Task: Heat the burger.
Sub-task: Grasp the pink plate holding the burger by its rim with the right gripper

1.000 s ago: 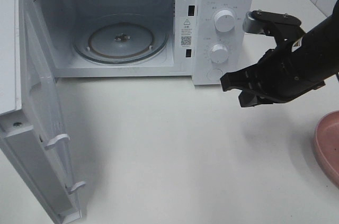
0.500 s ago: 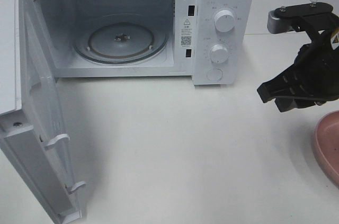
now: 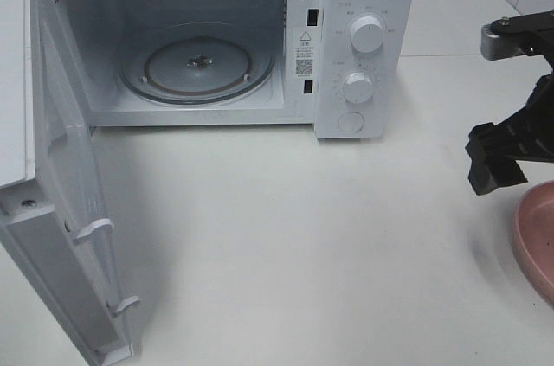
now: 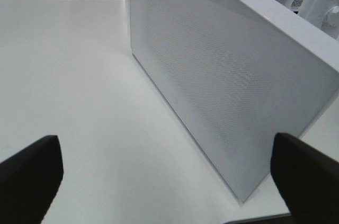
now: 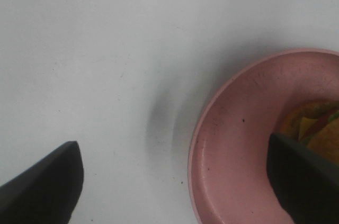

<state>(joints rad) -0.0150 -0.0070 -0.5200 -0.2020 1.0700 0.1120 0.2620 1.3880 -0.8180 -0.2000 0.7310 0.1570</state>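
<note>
White microwave [image 3: 389, 3] on a white table [image 3: 303, 253], door [image 3: 52, 210] swung wide open, glass turntable [image 3: 197, 67] inside. Sticker [image 3: 304, 52] with a QR code beside two dials [image 3: 367, 35]; all print too small to read. Left gripper [image 4: 164, 176] spread wide, holding nothing, facing the door's mesh panel. Right gripper [image 5: 172, 179] spread wide, empty, over the edge of the pink plate [image 5: 233, 144]. Burger [image 5: 312, 123] on that plate, partly hidden behind one finger.
</note>
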